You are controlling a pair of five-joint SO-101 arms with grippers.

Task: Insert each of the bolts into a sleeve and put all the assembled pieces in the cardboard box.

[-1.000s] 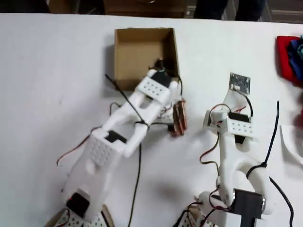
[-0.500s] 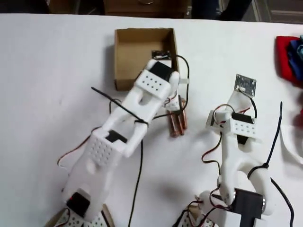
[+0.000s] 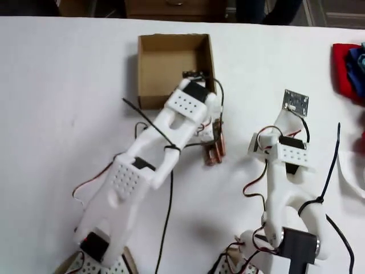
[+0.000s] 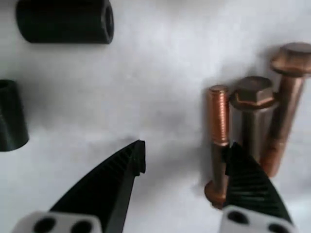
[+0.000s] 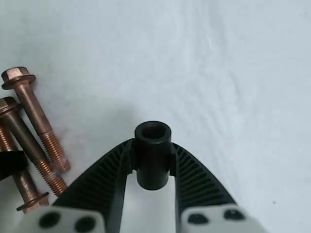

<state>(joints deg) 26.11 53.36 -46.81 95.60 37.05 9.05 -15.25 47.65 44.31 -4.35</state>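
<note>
White table (image 3: 57,85), arm bases nearest. The right gripper (image 5: 152,146) is clamped on one black sleeve (image 5: 152,167), bore facing its camera. The left gripper (image 4: 187,155) is spread apart over three copper flange-head bolts (image 4: 252,111) lying side by side. Two more black sleeves (image 4: 63,19) near them. Beyond, one cardboard box (image 3: 168,65); red cloth (image 3: 345,63) far right.
</note>
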